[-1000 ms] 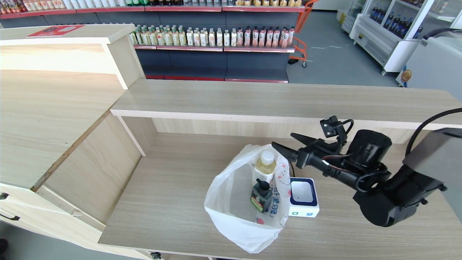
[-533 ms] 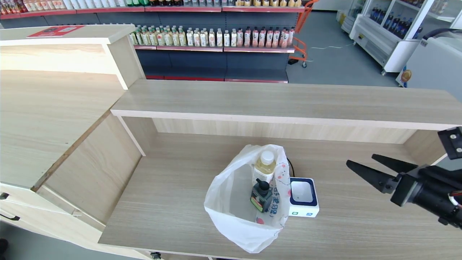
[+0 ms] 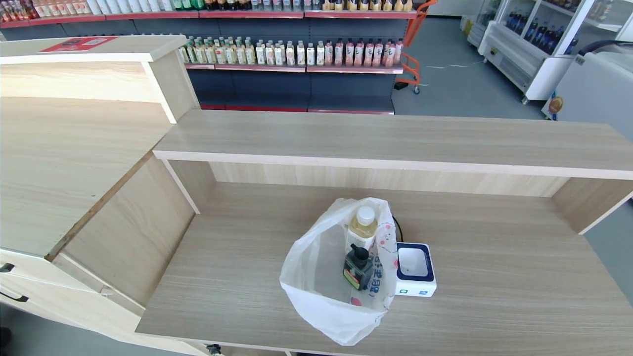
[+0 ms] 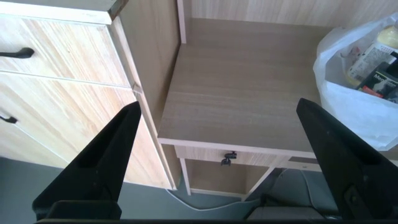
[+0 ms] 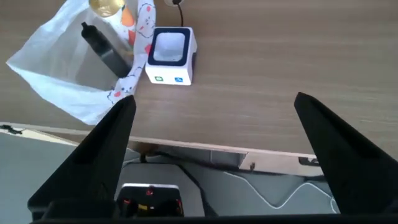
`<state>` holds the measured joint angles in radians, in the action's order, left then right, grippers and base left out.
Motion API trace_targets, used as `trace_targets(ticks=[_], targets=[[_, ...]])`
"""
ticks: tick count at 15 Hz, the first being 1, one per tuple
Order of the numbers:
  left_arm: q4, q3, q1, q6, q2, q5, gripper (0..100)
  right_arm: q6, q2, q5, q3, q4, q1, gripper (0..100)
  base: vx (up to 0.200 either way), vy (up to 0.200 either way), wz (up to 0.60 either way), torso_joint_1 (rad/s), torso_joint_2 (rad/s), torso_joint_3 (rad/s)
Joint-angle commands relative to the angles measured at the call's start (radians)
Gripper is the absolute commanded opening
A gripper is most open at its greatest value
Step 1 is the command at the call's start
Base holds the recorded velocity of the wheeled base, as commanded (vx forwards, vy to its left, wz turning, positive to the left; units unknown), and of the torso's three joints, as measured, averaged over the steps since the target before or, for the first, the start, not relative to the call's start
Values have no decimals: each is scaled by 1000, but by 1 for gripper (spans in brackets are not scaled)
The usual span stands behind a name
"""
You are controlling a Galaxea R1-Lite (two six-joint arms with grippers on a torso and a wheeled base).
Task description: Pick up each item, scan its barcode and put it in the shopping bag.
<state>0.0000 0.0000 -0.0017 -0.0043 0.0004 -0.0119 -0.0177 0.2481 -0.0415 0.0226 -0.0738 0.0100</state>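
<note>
You have the left gripper (image 4: 217, 106) spread wide and empty; the shopping bag (image 3: 316, 301), holding a pale bottle (image 3: 365, 225) and a dark pump bottle (image 3: 358, 269), sits beyond one fingertip; your right gripper (image 5: 214, 99) gapes equally wide, the scanner (image 5: 169, 56) ahead of its fingers, beside the bag.

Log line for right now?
shopping bag: holds bottle, pump bottle | scanner: beside bag | left gripper: open, empty | right gripper: open, empty

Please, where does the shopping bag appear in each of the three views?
Head view: shopping bag on the counter, beside the scanner, on its left.
Left wrist view: shopping bag past the bare counter.
Right wrist view: shopping bag against the scanner.
Shared landmark: the yellow drink bottle standing inside it.
</note>
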Motion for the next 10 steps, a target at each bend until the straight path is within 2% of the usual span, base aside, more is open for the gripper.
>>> trace_targets(ticks=[1, 8, 9, 10], targets=[[0, 0, 0, 0, 0, 0, 100, 13, -243, 29, -23, 72, -21, 100, 0, 0, 0, 0, 0, 0], [0, 0, 0, 0, 0, 0, 100, -1, -248, 28, -23, 74, -16, 100, 0, 0, 0, 0, 0, 0], [0, 0, 0, 0, 0, 0, 100, -8, -248, 28, -23, 72, -16, 0, 0, 0, 0, 0, 0, 0], [0, 0, 0, 0, 0, 0, 100, -5, -248, 28, -23, 74, -16, 0, 0, 0, 0, 0, 0, 0]])
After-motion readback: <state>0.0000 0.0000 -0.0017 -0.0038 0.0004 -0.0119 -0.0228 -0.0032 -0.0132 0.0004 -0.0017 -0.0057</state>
